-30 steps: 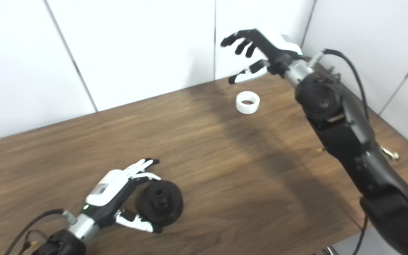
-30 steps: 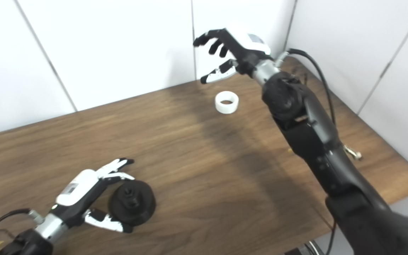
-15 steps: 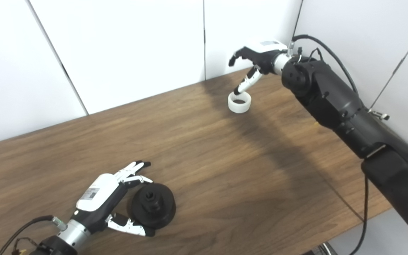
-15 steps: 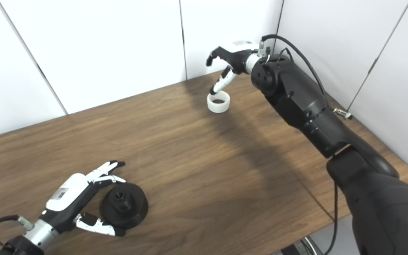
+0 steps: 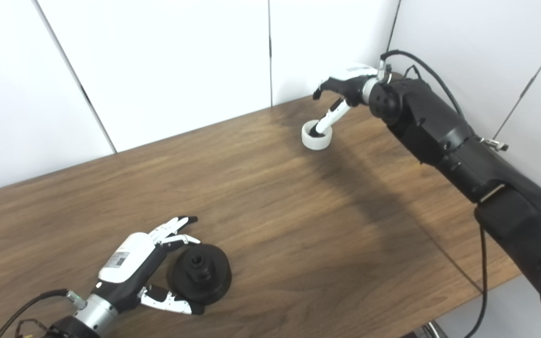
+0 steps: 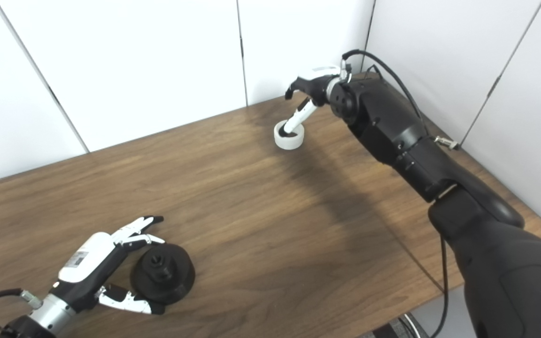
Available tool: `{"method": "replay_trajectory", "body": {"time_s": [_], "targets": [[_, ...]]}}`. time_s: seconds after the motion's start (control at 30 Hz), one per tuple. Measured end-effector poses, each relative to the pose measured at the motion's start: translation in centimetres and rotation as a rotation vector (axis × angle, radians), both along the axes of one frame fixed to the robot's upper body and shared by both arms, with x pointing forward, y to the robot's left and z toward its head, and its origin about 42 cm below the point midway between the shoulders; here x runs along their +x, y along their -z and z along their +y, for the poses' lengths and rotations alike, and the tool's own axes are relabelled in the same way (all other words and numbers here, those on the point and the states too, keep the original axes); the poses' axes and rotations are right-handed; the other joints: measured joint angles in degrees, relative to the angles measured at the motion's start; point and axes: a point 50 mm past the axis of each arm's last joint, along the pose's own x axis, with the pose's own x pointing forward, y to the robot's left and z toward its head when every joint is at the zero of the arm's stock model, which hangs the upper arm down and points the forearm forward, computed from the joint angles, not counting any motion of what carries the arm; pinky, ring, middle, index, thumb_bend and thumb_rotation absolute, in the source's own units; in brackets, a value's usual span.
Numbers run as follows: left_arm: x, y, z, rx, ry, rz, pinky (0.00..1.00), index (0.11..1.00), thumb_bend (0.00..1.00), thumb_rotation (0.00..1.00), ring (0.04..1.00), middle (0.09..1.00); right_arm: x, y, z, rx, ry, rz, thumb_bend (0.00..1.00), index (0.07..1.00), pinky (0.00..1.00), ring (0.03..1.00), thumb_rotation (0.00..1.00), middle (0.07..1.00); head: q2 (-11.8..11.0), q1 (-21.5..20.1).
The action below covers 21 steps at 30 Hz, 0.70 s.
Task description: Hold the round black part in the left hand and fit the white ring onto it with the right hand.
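Both head cameras are looking down from above at the same wooden table [image 5: 270, 197], set slightly apart sideways.

The ring [image 5: 316, 136] lies on the desk [image 5: 270, 202] near its far edge, toward the far right corner, with the right hand [image 5: 345, 87] above it and one digit reaching into it. The part [image 5: 200, 274] sits near the front left corner, the left hand [image 5: 143, 267] cupped around its left side.
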Motion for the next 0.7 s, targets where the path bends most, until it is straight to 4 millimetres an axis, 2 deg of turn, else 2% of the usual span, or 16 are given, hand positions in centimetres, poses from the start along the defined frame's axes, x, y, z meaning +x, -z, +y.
{"method": "replay_trajectory", "body": {"time_s": [0.43,0.63,0.7], "targets": [[-0.14,-0.20,0.14,0.008,-0.001,-0.002,0.90,0.489,0.52,0.07,0.965,0.962,-0.23,0.36,0.14,0.012,0.027,0.072,1.00,0.889,0.84,0.939,0.67,0.970,0.70,0.88],[-0.19,-0.29,0.29,0.015,-0.001,-0.002,0.92,0.490,0.52,0.07,0.969,0.960,-0.37,0.63,0.59,0.004,0.027,0.107,1.00,0.882,0.83,0.934,0.63,0.971,0.88,0.88],[-0.20,-0.29,0.28,0.016,0.001,0.000,0.92,0.490,0.52,0.07,0.973,0.963,-0.37,0.77,0.70,0.002,0.026,0.114,1.00,0.881,0.83,0.936,0.58,0.971,0.97,0.88]]}}
